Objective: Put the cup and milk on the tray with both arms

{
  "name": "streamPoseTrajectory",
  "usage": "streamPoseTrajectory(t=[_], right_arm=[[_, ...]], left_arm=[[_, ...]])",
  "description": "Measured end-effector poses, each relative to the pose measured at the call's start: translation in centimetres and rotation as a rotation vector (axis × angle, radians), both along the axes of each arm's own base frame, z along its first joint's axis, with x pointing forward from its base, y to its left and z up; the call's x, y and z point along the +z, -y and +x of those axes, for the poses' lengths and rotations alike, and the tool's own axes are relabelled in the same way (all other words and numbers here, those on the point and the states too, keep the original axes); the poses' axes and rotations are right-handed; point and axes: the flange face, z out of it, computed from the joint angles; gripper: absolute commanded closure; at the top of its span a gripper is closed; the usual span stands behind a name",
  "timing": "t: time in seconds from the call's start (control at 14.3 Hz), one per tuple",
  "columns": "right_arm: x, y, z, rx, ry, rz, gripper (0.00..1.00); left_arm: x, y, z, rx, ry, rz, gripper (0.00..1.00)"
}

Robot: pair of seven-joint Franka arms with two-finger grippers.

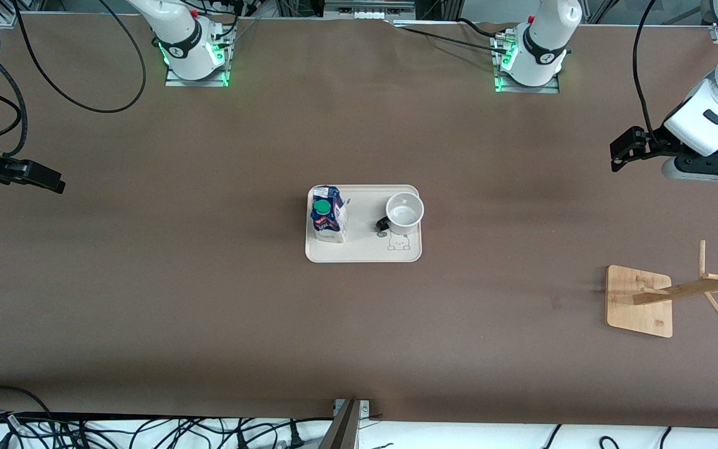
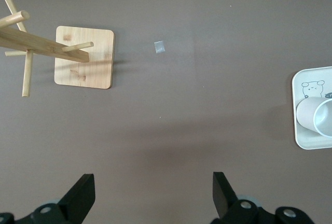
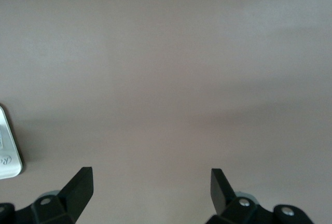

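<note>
The tray [image 1: 364, 249] lies flat in the middle of the table, well apart from both grippers. The milk [image 1: 328, 215] stands upright on the tray, at the end toward the right arm. Its green cap [image 1: 321, 207] shows on top. The cup [image 1: 404, 210] stands upright on the tray too, at the end toward the left arm. Its black handle [image 1: 382, 224] points toward the milk. The two do not touch. The face on the tray is visible from the front camera.

The left gripper [image 2: 154, 195] is up in the air over bare table at the left arm's end. Its fingers [image 2: 80, 195] are spread wide and hold nothing. In the left wrist view only their tips show. In that view the cup [image 2: 315, 116] and a corner of the tray [image 2: 301, 136] are cut off at the edge. The wooden rack [image 1: 686, 290] stands on its square base [image 1: 636, 308] near this gripper. A small grey square patch [image 2: 160, 47] lies on the table beside the rack's base.

The right gripper [image 3: 152, 190] hangs over bare table at the right arm's end. Its fingers [image 3: 78, 190] are wide apart too, with nothing between them. Only a thin corner of the tray [image 3: 9, 154] shows in the right wrist view. In the front view this gripper is mostly cut off at the edge.
</note>
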Motion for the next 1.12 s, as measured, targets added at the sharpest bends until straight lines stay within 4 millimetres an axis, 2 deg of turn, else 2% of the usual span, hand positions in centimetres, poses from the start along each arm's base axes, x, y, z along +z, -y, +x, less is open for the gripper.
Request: streamPoseTrajectory(t=[0.28, 0.77, 1.12], right_arm=[[-0.3, 2.3, -0.5, -0.038, 0.041, -0.007, 0.00], [0.0, 2.2, -1.0, -0.108, 0.033, -0.008, 0.00], [1.4, 1.5, -1.2, -0.107, 0.076, -0.006, 0.00]], left_arm=[[0.0, 0.0, 0.0, 0.002, 0.000, 0.000, 0.00], [0.0, 0.0, -0.2, 0.006, -0.013, 0.001, 0.00], [0.1, 0.0, -0.2, 0.007, -0.013, 0.001, 0.00]])
